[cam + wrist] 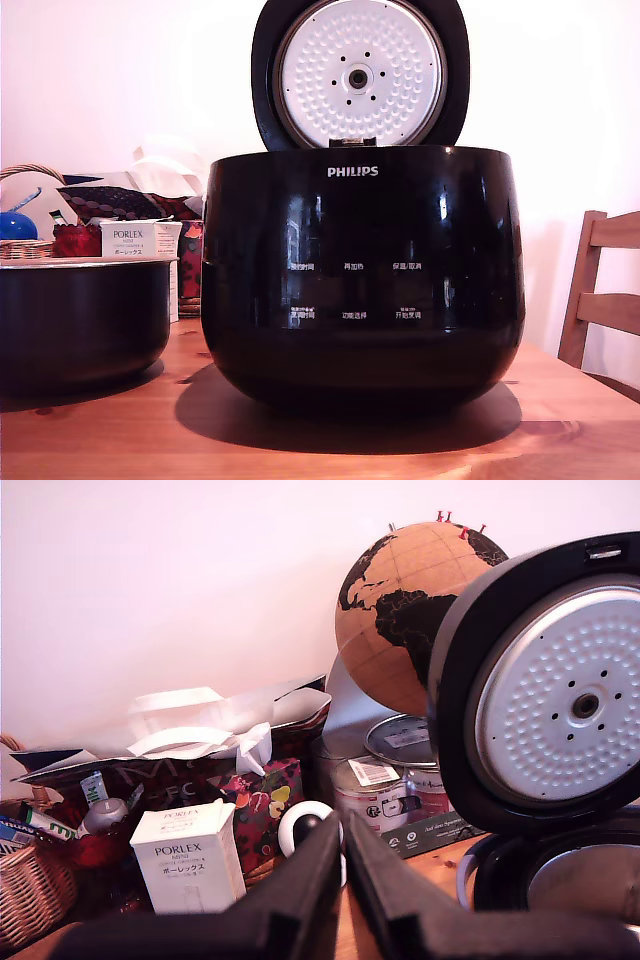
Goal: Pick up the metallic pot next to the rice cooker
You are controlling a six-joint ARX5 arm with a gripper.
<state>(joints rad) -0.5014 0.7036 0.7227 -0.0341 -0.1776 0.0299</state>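
**Hand closed and empty above the bench, pot beside the cooker**

The wrist view shows the black two-fingered hand (343, 865) with its fingers (300, 890) drawn nearly together, only a thin slit left between the tips. Nothing is held between them, and they touch nothing that can be seen. The hand does not appear in the exterior view.

The large glossy black rice cooker with the white "PHILIPS" logo (363, 275) stands in the middle of the wooden bench (330, 450), its round lid with the dimpled silvery-white inner plate (359, 75) raised upright behind the body. The wide, round, dark pot with a thin pale metal rim (82, 322) sits on the bench at the exterior view's left of the cooker, close to it but not touching (a strip of wood shows between them). It is shorter than the cooker and partly cut off by the frame edge.

Behind the pot stands a white "PORLEX" box (138, 240), with a wicker basket (25, 248) further back. A brown globe (400, 615) appears behind the lid in the wrist view.
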